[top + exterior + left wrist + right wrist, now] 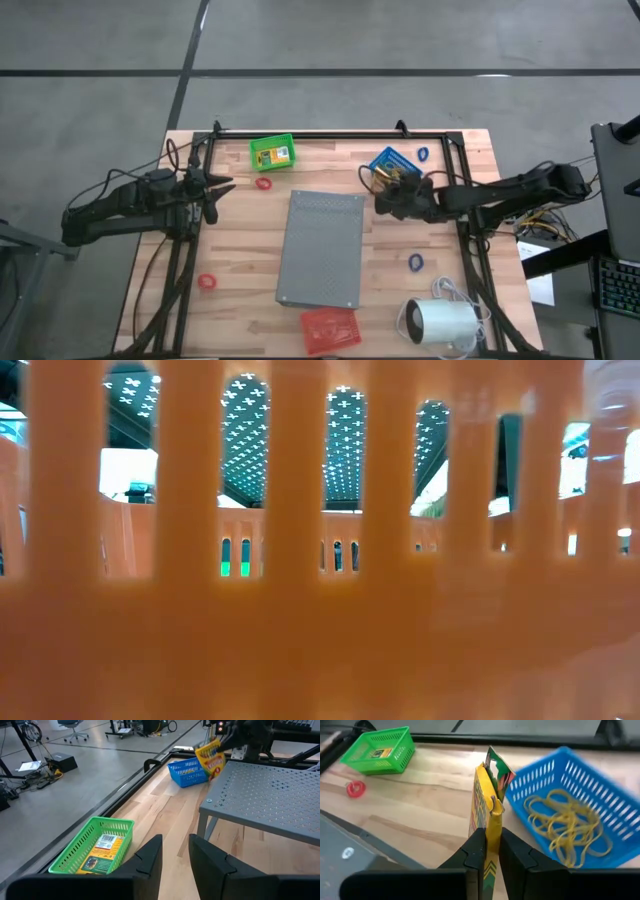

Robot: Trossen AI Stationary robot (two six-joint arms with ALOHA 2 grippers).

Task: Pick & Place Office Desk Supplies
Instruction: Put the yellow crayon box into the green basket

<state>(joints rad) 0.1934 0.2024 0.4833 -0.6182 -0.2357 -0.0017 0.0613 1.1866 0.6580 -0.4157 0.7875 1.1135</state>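
Beside the blue basket, the right gripper [488,851] pinches a flat yellow cardboard crayon box [486,802] on edge.

Its two dark fingers press on the box's lower end, so the box stands upright with its torn flap on top, probably lifted for carrying to a basket. Just beside it sits the blue slotted plastic basket [580,780], holding a tangle of thin tan rubber bands [565,827]. Farther across the wooden table [240,250] lie a small red rubber ring [355,788] and a green plastic basket [380,750] with another crayon box inside. The big grey perforated slab [322,250] stands between the two arms and would block a low, straight crossing. The left gripper [175,852] waits near the green basket, fingers slightly apart, holding nothing.
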